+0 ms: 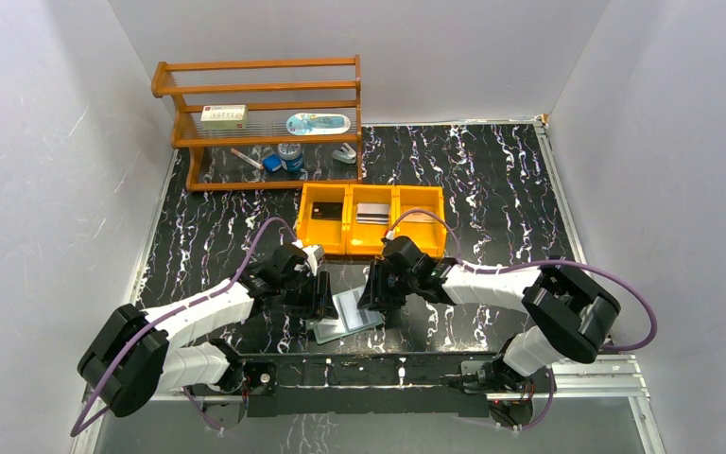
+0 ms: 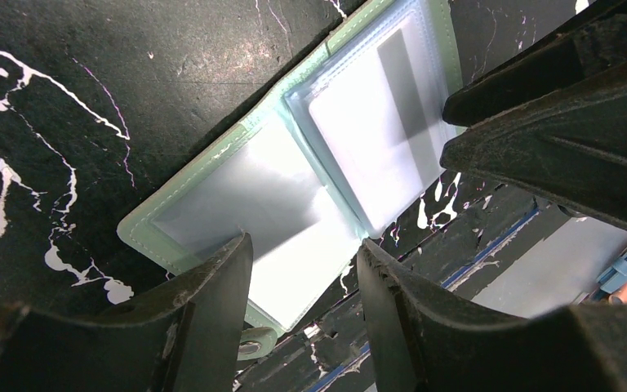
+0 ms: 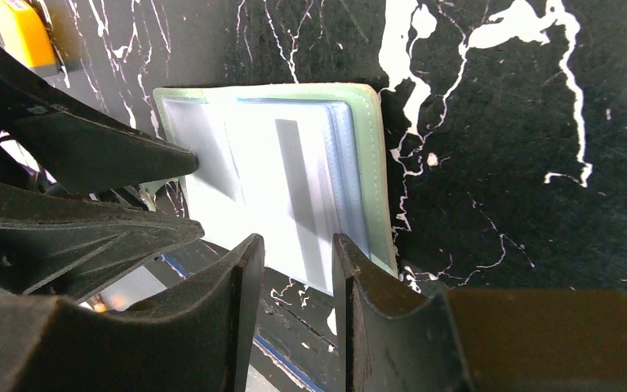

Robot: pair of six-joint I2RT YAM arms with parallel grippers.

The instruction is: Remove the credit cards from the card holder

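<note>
Judged light, floppy and slick, the card holder (image 2: 237,192) is best pinned by its stitched rim; the left gripper (image 2: 304,245) and right gripper (image 3: 298,241) are seen parted.

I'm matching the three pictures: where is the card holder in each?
Top: holder low centre, lying open.
Left wrist: holder mid-frame, running diagonally.
Right wrist: holder centre-left, upper half.
Shared landmark: the black marbled table under it.
</note>
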